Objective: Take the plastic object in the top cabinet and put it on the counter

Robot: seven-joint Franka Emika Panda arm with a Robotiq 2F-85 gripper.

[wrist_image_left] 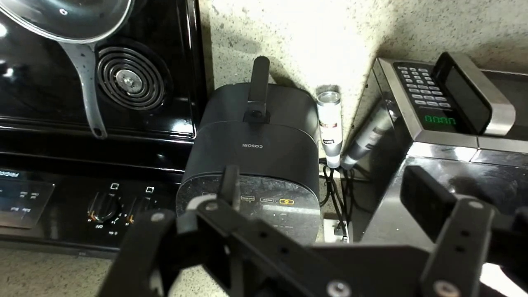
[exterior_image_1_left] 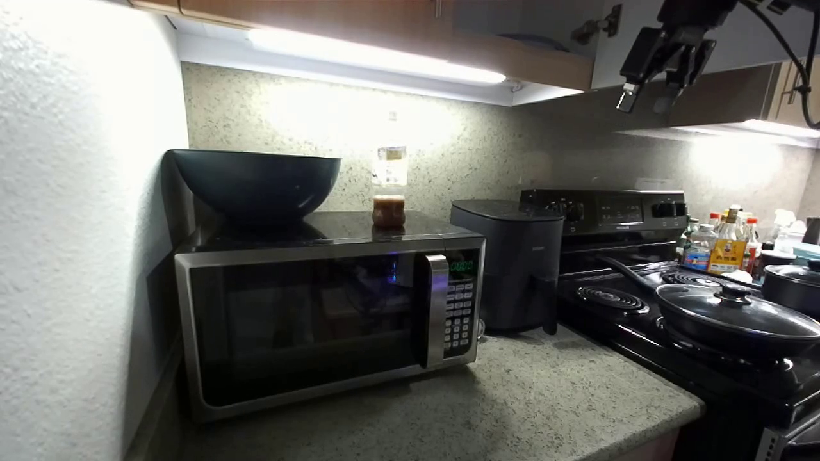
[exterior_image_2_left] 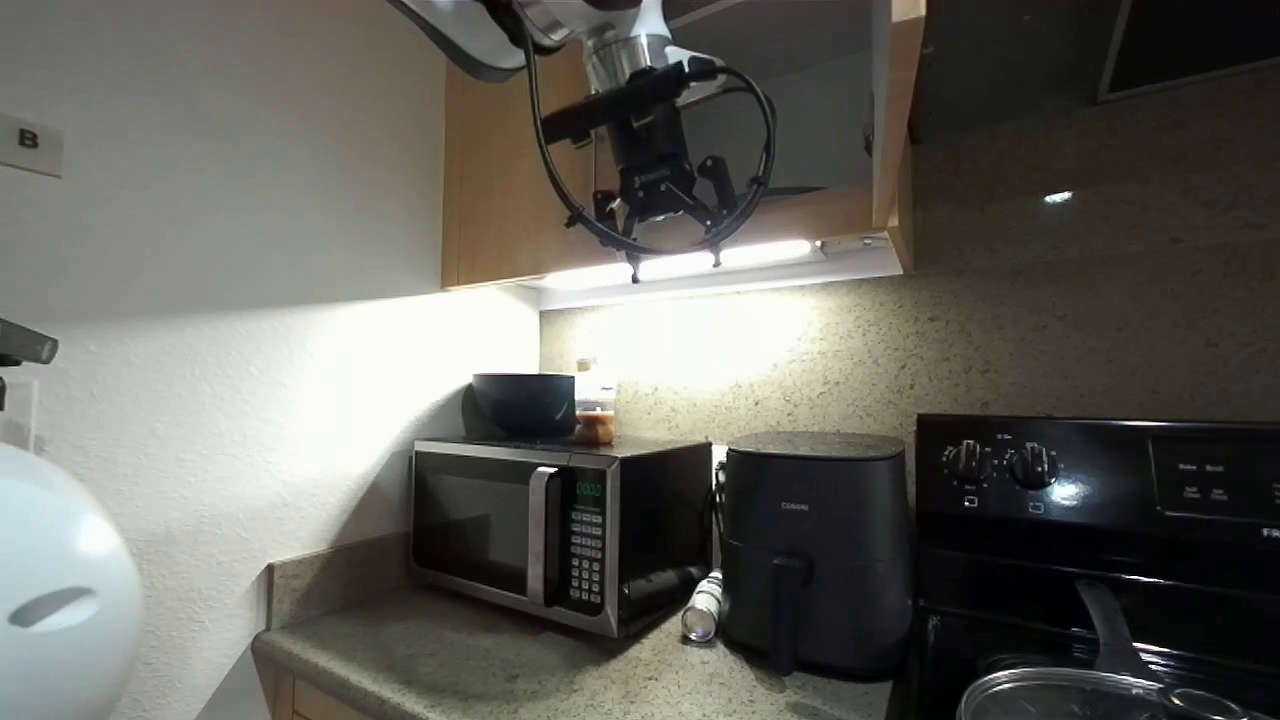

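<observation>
Closest to me, in an exterior view, is a white rounded shape (exterior_image_2_left: 60, 590), cut off at left; can't tell what. Next the arm (exterior_image_2_left: 620, 62), up high, w/ the gripper (wrist_image_left: 324, 185) hanging in front of the top cab (exterior_image_2_left: 515, 190): jaws spread wide apart, aimed down. Wrist view looks past them onto the fryer (wrist_image_left: 251, 144).

Below runs the counter (exterior_image_1_left: 544, 390), speckled, w/ the micro (exterior_image_1_left: 307, 320) at the wall end & the fryer by the stove (wrist_image_left: 41, 101). B/w the two, a slim bottle (wrist_image_left: 330, 130); tilted or lying, can't tell which. On the stove, a lidded pan (exterior_image_1_left: 737, 314), coil burner (wrist_image_left: 128, 78) just beside its handle.

Atop the micro: a dark bowl (exterior_image_1_left: 256, 182), upright, near the side wall (exterior_image_1_left: 77, 224), & a jar (exterior_image_1_left: 389, 211) w/ brown stuff near it.

Farther back & up, the cab has a door (exterior_image_2_left: 895, 120) swung out & a lit strip (exterior_image_1_left: 384, 56) on its underside. The plate (exterior_image_1_left: 535, 41) is in there, low, just behind the front edge; only a bit of dark bluish rim shows, in both exterior views, rest hidden.

Way back past the stove, assorted bottles (exterior_image_1_left: 727, 246) grouped under another lit strip (exterior_image_1_left: 781, 128).
</observation>
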